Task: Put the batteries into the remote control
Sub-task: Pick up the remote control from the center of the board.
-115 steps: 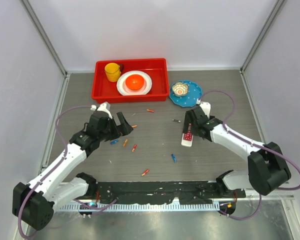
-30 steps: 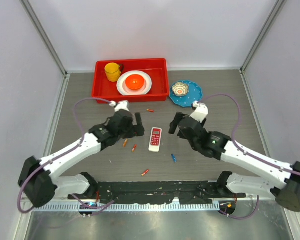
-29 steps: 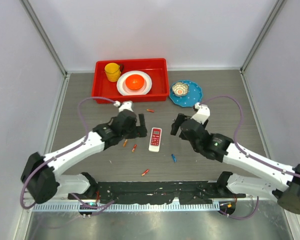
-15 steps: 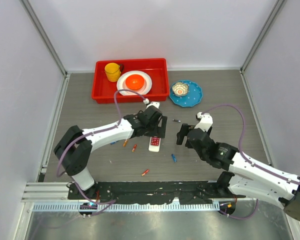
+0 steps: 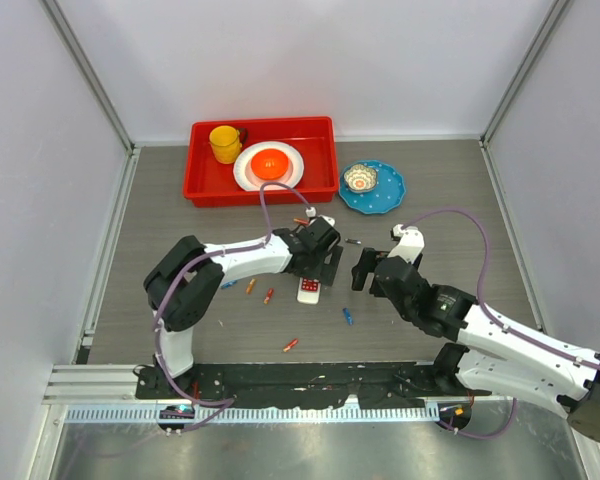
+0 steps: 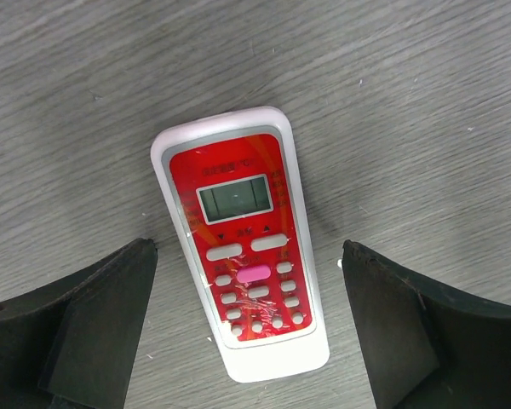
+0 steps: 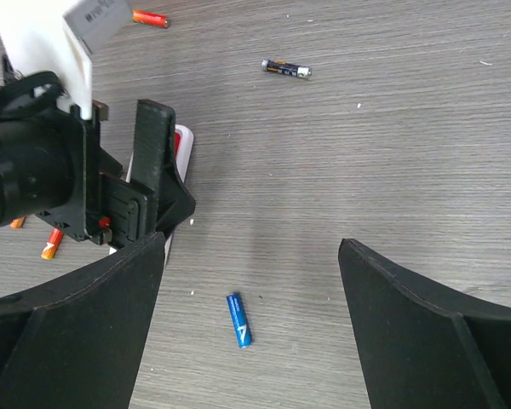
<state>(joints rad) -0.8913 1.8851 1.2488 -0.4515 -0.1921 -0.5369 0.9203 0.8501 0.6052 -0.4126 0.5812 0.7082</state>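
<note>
Remote (image 6: 243,281) lies keypad up near mid-worktop (image 5: 430,220), between the spread fingers of left hand (image 6: 247,256); neither finger touches it, so hand still open, nothing held. Right hand (image 7: 249,247) also open, hovering near a blue battery (image 7: 238,319); dark battery (image 7: 285,68) further off, orange batteries (image 5: 268,295) left of remote. Step in hand: grasp remote. Judgement: body sits slightly skewed to the fingers, so square the wrist, close on the long edges near mid-length, then turn it over; bay presumably on the back. Versus earliest frame: remote lay right of centre at right hand, left hand well to the left; left arm now reaches centre
</note>
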